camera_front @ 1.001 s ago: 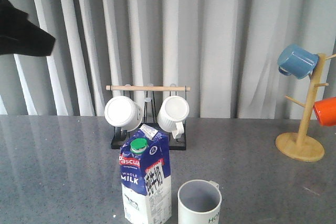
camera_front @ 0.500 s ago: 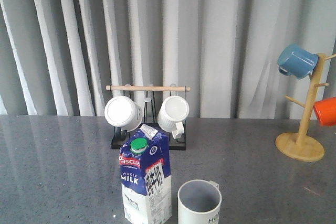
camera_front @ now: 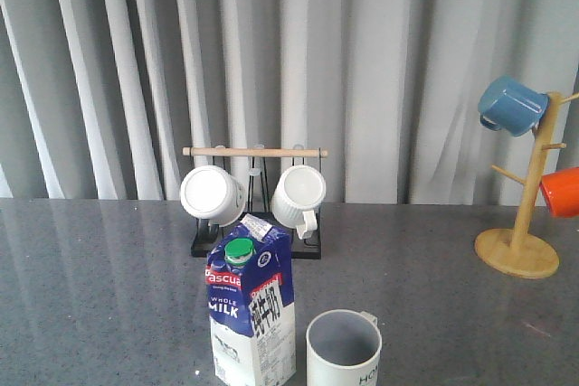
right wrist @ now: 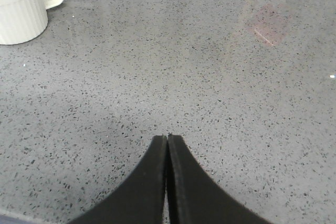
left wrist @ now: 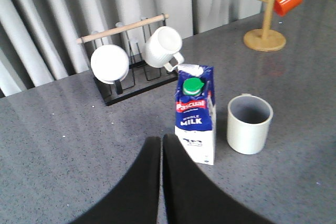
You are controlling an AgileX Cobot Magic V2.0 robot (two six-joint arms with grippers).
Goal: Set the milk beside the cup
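The milk [camera_front: 251, 309], a tall blue and white carton with a green cap, stands upright at the front of the table, just left of the cup [camera_front: 344, 350], a pale ribbed mug with a grey inside. Both show in the left wrist view, the milk [left wrist: 195, 113] beside the cup [left wrist: 249, 124] with a small gap between them. My left gripper [left wrist: 161, 139] is shut and empty, high above the table and short of the milk. My right gripper [right wrist: 167, 138] is shut and empty over bare tabletop, with the cup [right wrist: 21, 4] and its "HOME" lettering off to one side.
A black rack [camera_front: 255, 201] with a wooden bar holds two plain white mugs behind the milk. A wooden mug tree [camera_front: 523, 223] at the right carries a blue mug [camera_front: 511, 106] and an orange mug [camera_front: 561, 192]. Grey curtains hang behind the table.
A dark arm part at the upper left of the front view earlier has left that view. The milk and the cup have not moved.
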